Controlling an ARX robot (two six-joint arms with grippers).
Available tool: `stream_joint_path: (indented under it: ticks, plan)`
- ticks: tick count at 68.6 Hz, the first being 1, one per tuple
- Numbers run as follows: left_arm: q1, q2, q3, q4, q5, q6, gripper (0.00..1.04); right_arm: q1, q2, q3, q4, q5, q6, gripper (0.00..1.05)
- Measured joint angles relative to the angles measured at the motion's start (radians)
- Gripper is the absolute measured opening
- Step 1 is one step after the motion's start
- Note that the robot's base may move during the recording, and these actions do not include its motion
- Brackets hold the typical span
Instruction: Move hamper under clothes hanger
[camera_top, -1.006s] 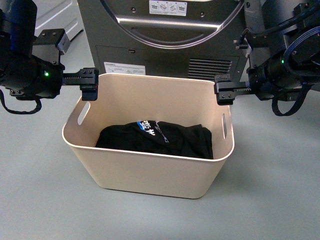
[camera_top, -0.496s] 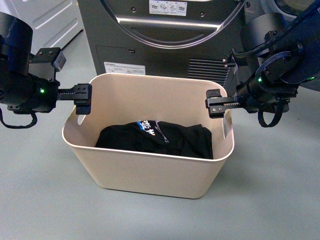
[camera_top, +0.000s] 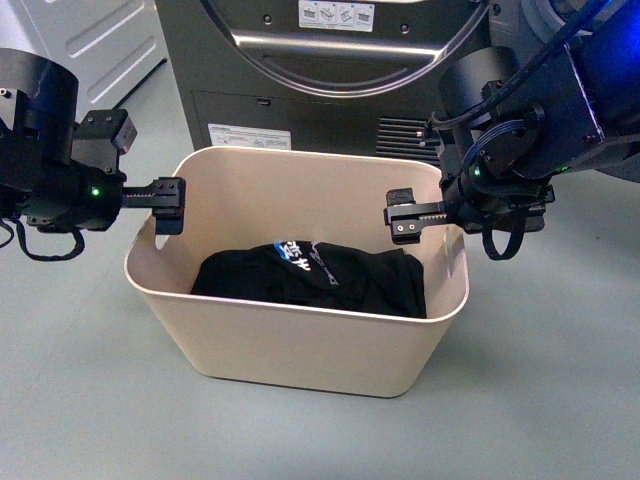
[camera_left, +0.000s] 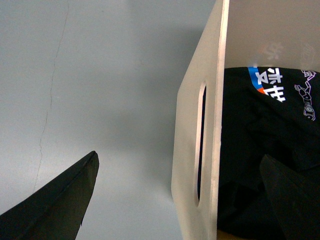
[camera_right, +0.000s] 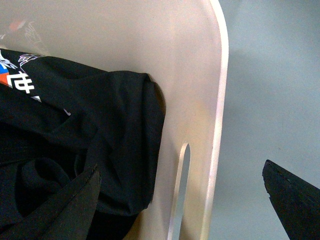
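Left fingers (camera_left: 55, 207) spread wide astride one hamper (camera_top: 300, 345) end wall, gripping nothing; right fingers (camera_right: 292, 202) likewise.

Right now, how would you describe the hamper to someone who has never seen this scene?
Find the big dark grey dryer with the round door; on the floor directly in front of it stands the hamper. It is the only beige plastic tub, with a slot handle in each short side, holding a black garment.
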Motion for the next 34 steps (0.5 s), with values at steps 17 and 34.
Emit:
stream_joint_path:
  ticks: [17,34]
  plan:
    - [-0.012,0.025,0.033,0.000,-0.003,-0.005,0.98,-0.004,0.022,0.009,-0.008,0.018,0.004,0.97]
    - [-0.026,0.049,0.048,0.009,-0.013,-0.018,0.98,-0.005,0.047,0.024,-0.014,0.029,0.010,0.97]
